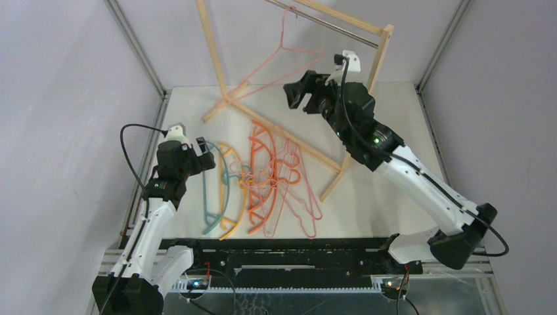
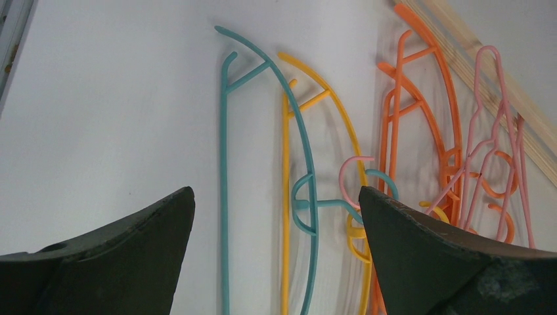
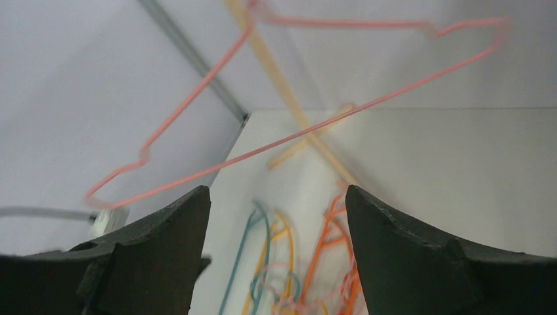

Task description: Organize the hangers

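Observation:
One thin pink wire hanger (image 1: 283,36) hangs by its hook from the rack's metal rod (image 1: 328,23). My right gripper (image 1: 299,92) hovers open just right of its lower bar, touching nothing. In the right wrist view that pink hanger (image 3: 295,138) swings free ahead of the right gripper (image 3: 276,188). On the table lie a teal hanger (image 1: 213,190), a yellow hanger (image 1: 233,197), orange hangers (image 1: 259,177) and pink wire hangers (image 1: 295,184), hooks tangled together. My left gripper (image 1: 205,152) is open above the teal hanger (image 2: 224,164) and yellow hanger (image 2: 286,164), holding nothing (image 2: 276,190).
The pale wooden rack (image 1: 211,39) stands tilted at the back of the table, its base bar (image 1: 295,141) running diagonally beside the pile. Grey walls close in both sides. The table's left edge rail (image 1: 141,177) lies close to the left arm.

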Controlling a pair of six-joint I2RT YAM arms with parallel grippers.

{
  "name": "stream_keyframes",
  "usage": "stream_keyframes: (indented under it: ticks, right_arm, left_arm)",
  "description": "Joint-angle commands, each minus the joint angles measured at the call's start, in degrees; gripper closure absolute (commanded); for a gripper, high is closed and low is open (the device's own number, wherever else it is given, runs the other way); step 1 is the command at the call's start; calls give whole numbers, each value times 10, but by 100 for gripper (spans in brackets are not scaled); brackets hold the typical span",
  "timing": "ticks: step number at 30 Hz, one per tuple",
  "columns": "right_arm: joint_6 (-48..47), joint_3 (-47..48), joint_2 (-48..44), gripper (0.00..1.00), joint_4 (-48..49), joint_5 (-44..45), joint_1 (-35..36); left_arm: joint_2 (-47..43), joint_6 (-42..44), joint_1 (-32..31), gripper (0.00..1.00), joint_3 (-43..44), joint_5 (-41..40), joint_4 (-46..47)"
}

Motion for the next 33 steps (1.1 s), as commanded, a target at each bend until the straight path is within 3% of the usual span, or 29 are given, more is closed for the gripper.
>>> stream_keyframes:
  ticks: [1, 7, 14, 25, 33]
  right_arm:
    - [-92, -24, -47, 17, -126, -12, 56]
    - [-121, -171, -74, 23, -224, -75, 108]
    - [-102, -288, -32, 30, -197, -116, 128]
    - [-110, -309, 85, 36, -140, -154, 135]
    - [-118, -314, 136, 40, -121, -109, 131]
  left_arm:
    - [-3, -10, -3, 0, -11, -2, 34]
    - [1, -11, -4, 0, -15, 1, 43]
    - [10, -8, -3, 0, -6, 8, 43]
    - [-4, -10, -3, 0, -17, 6, 32]
    - [-14, -6, -3, 1, -22, -6, 21]
